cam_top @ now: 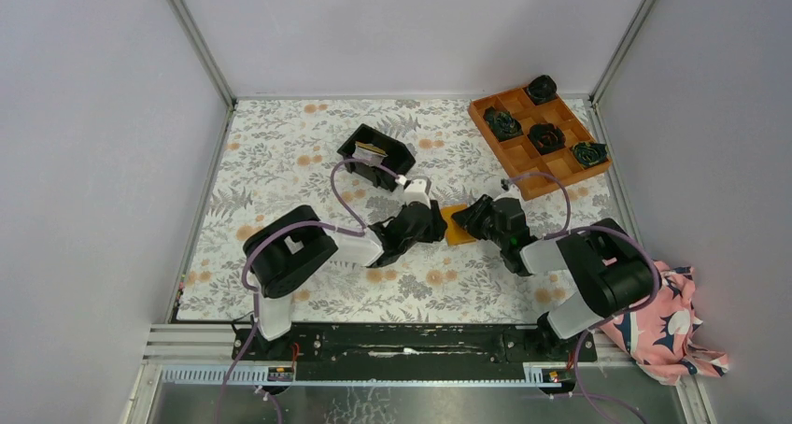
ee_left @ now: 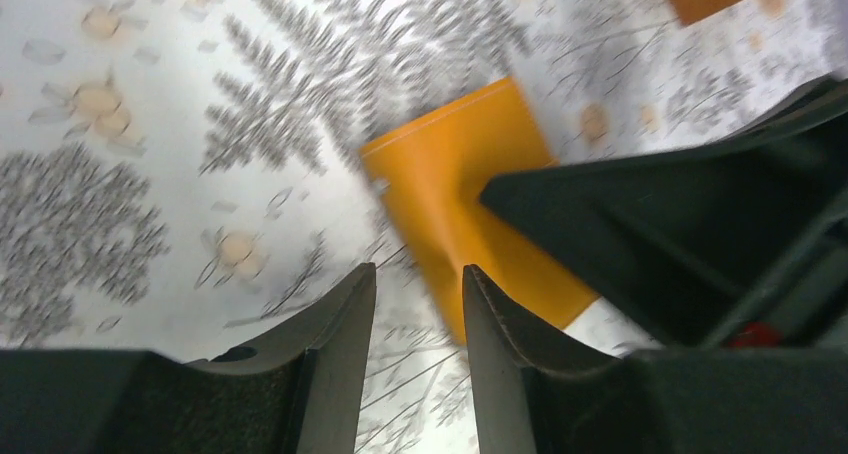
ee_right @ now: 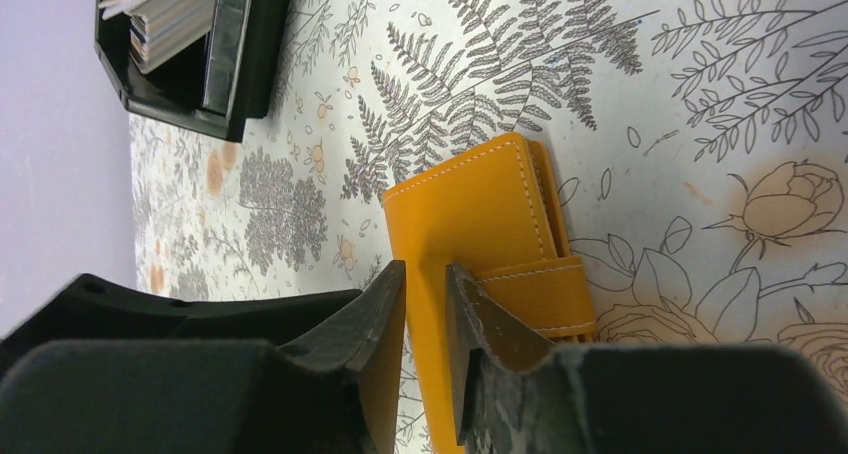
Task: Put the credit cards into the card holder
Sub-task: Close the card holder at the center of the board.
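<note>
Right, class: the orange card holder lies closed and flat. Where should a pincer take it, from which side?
Probably the plain edge of the card holder, opposite its strap. It lies flat and thin, so come in low from that side, one finger slipping underneath.

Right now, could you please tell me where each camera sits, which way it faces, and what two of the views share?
Top view: high behind the bases, looking down on the table; both arms show, left gripper and right gripper flanking the wallet.
Left wrist: looks down past its own fingers at the wallet; the right gripper intrudes.
Right wrist: looks down past its own fingers at the wallet and the black bin.
Shared: all see the wallet.
</note>
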Robot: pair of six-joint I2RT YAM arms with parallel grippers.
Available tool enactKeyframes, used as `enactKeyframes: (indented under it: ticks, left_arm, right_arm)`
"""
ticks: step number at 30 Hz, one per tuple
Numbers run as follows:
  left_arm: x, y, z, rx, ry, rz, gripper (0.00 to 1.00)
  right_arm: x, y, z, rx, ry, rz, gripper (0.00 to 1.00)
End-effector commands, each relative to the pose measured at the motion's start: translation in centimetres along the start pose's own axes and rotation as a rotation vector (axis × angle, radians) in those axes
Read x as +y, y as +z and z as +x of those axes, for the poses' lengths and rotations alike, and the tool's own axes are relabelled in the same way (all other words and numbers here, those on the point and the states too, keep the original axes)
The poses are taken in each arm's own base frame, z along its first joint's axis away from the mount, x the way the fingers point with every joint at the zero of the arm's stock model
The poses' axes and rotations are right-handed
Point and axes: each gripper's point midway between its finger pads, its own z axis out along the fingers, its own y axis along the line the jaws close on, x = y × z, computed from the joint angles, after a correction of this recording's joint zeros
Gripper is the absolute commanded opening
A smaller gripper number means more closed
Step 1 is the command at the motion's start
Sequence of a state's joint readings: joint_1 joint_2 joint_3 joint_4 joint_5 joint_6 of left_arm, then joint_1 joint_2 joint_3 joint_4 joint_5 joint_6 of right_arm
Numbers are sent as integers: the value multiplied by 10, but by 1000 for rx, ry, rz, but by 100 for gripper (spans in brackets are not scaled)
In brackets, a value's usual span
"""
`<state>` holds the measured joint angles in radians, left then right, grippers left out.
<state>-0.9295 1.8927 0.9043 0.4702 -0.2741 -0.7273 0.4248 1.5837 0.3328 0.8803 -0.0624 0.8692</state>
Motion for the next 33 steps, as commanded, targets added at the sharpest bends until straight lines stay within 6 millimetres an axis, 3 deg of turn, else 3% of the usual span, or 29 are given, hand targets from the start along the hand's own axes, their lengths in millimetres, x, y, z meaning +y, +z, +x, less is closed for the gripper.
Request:
enactKeyframes:
  ticks: [1, 7, 23, 29, 33]
  left_arm:
    - [-1, -12, -18, -105, -46, 25, 45]
    - [-4, -23, -32, -160, -54, 44, 46]
    - [0, -20, -22, -141, -63, 49, 46]
    - [3, -19, -17, -130, -60, 45, 46]
    - [8, -20, -8, -113, -72, 44, 46]
  right_arm:
    - [-28, -14, 25, 129, -86, 132, 30]
    - [-2, -14, 7, 99, -118, 78, 32]
    - [35, -23, -25, 15, -175, -2, 33]
    - [27, -32, -40, -41, -219, 67, 33]
    - [8, -39, -51, -93, -249, 176, 27]
